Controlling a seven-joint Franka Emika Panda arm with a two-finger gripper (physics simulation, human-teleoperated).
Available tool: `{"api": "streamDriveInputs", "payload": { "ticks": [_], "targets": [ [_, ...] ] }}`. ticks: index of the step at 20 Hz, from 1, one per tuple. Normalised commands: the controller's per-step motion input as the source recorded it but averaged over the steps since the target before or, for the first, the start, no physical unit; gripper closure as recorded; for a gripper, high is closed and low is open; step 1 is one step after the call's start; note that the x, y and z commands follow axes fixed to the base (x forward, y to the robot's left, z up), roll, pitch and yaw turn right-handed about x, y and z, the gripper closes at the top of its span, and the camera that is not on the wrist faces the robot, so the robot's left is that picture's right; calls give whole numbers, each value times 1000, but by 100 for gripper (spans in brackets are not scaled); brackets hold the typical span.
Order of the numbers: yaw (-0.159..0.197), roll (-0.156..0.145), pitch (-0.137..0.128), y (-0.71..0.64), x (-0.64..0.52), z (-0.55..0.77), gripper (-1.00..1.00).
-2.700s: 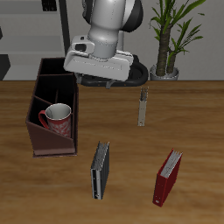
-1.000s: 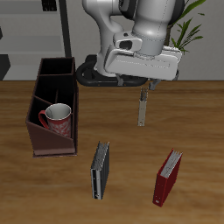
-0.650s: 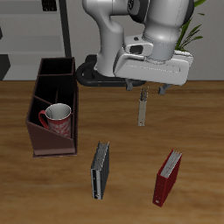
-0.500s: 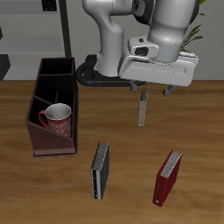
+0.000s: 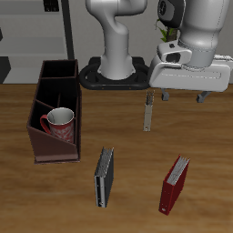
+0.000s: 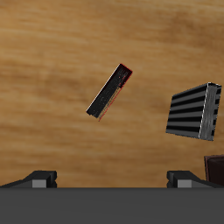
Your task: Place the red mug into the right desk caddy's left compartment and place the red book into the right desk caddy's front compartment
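Note:
The red mug (image 5: 59, 121) lies tilted inside the dark maroon desk caddy (image 5: 41, 96), in its widest section at the low sloped end. The red book (image 5: 174, 184) stands on its edge near the table's front edge, and it also shows in the wrist view (image 6: 110, 90). My gripper (image 5: 186, 93) hangs high above the back of the table, well apart from the book and the caddy. In the wrist view the gripper (image 6: 112, 179) is open and empty, with its fingertips (image 6: 39, 179) spread wide.
A dark grey book (image 5: 105, 176) stands on edge between the caddy and the red book; its page edges show in the wrist view (image 6: 192, 111). A thin grey upright object (image 5: 146, 114) stands mid-table. The robot's base (image 5: 114, 73) is at the back.
My arm has swung from above the caddy's side across the back of the table to the red book's side. The mug, books and caddy have not moved.

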Motion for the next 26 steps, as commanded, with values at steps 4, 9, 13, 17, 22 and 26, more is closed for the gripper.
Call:
{"api": "streamDriveInputs", "payload": {
  "ticks": [4, 9, 13, 17, 22, 26],
  "targets": [
    [-11, 27, -2, 189, 166, -1, -100],
    [0, 54, -11, 335, 322, -48, -100],
    [-32, 5, 23, 200, 295, -105, -100],
    [-24, 34, -14, 196, 227, -16, -100],
    [-30, -18, -4, 14, 195, -19, -100],
    [-66, -22, 29, -158, 184, 5, -100]
  ]
}}
